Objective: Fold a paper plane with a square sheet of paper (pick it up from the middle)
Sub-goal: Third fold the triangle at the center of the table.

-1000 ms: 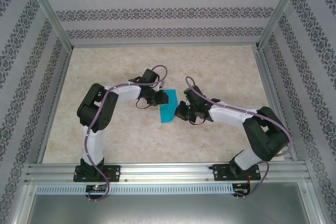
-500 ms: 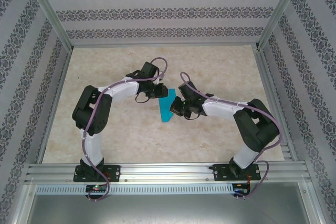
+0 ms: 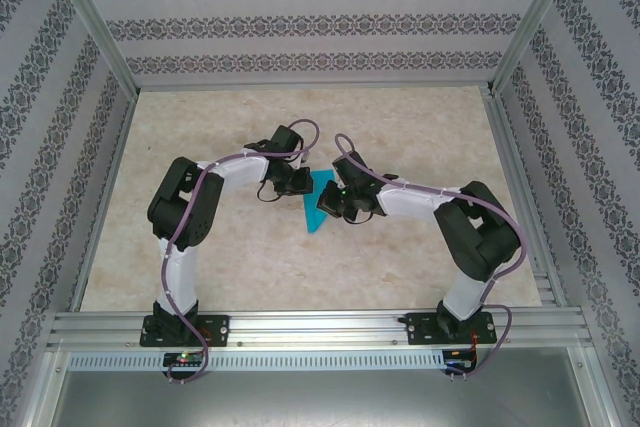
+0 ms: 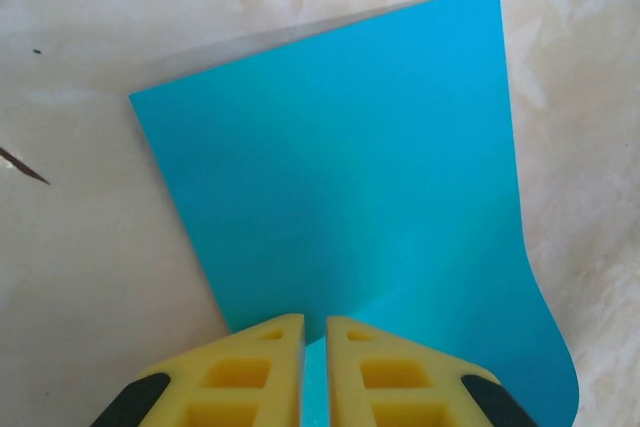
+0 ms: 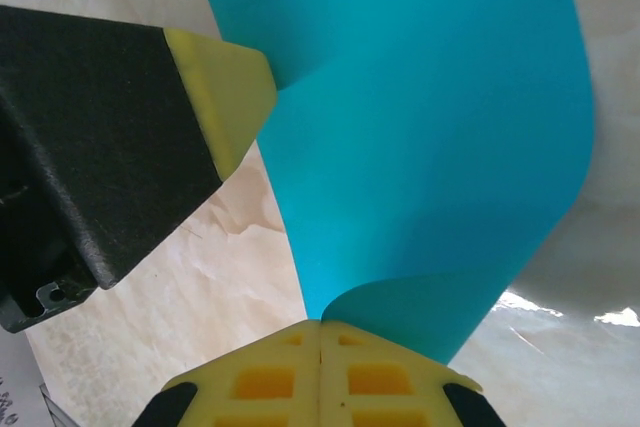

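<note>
Near the middle of the table [image 3: 200,247] is one sheet [image 3: 317,211]; the left gripper [image 4: 315,325] is still closing and the right gripper [image 5: 320,327] clamps it tightly.

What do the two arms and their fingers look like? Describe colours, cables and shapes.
The left arm and the right arm both have white links between bulky black joints. A thin purple cable runs along each arm. The left fingers and right fingers are yellow wedges with rectangular recesses and black outer edges.
</note>
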